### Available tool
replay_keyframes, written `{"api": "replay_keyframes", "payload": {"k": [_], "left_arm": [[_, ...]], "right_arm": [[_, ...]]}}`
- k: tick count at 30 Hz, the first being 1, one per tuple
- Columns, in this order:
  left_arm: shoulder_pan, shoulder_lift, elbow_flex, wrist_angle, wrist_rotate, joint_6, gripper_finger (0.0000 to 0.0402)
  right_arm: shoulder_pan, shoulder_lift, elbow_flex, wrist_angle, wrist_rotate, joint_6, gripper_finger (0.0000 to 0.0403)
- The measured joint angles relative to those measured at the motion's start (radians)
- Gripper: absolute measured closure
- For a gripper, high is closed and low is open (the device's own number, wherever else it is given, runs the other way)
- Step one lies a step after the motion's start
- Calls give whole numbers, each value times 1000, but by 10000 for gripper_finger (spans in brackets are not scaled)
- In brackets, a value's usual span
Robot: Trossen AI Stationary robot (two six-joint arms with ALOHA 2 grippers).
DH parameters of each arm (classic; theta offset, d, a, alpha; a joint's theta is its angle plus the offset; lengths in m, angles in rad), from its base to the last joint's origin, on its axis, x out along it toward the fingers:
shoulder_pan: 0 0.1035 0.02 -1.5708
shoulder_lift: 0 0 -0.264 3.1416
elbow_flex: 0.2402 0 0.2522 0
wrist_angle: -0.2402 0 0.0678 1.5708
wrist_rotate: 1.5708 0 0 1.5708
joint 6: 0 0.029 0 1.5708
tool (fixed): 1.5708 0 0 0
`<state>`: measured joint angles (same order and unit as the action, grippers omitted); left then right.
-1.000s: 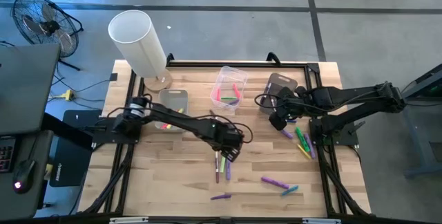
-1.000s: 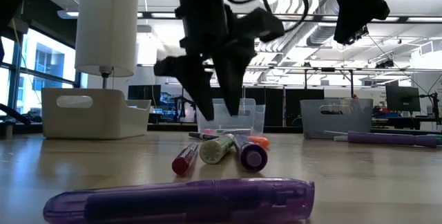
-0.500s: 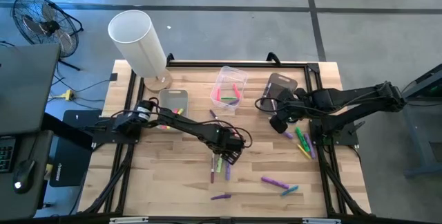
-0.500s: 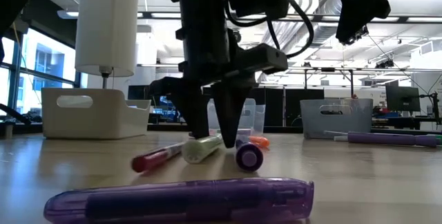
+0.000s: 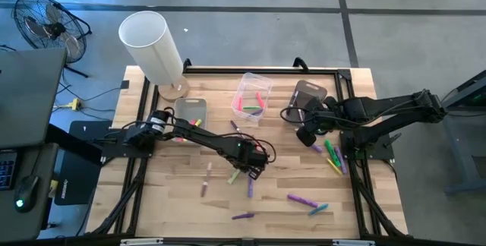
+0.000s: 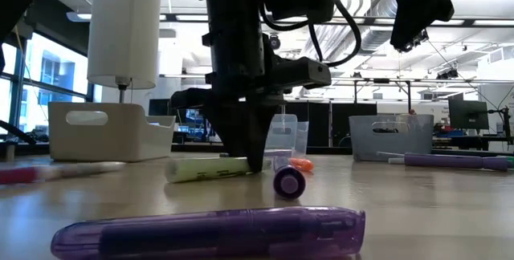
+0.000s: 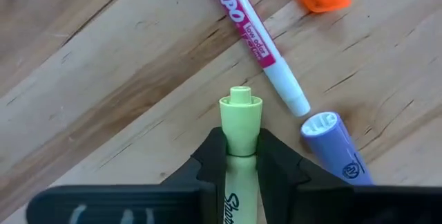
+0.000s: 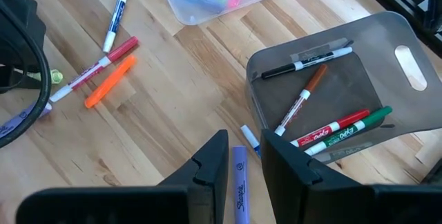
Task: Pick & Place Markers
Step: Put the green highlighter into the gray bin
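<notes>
Wooden table (image 5: 167, 200), slatted top, viewed from above. Near edge: loose markers, among them a purple marker (image 5: 243, 216) and another purple one (image 5: 301, 199) toward the near right corner. Mid-table: left claw (image 5: 247, 171) down at the surface, fingers closing around a light green marker (image 7: 240, 124) lying flat; a red Expo marker (image 7: 255, 41) and a lilac marker (image 7: 338, 148) lie just beside it. Right side: right claw (image 5: 307, 134) raised above the table, jaws partly spread, nothing between them. Far edge: clear bin (image 5: 253, 96) and grey bin (image 8: 338, 92), both containing markers.
</notes>
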<state>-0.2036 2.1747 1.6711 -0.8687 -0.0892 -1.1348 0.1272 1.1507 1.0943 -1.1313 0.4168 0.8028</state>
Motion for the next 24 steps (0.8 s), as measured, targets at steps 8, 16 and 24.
{"api": "replay_keyframes", "payload": {"k": [8, 16, 24], "left_arm": [[14, -127, -6, -99, -15, 79, 345], [89, -380, -3, -320, -150, 217, 348], [215, -664, -105, -494, -308, 213, 348]], "right_arm": [[0, 0, 0, 11, 4, 0, 329], [0, 0, 0, 65, 19, 0, 329], [0, 0, 0, 160, 19, 2, 329]]}}
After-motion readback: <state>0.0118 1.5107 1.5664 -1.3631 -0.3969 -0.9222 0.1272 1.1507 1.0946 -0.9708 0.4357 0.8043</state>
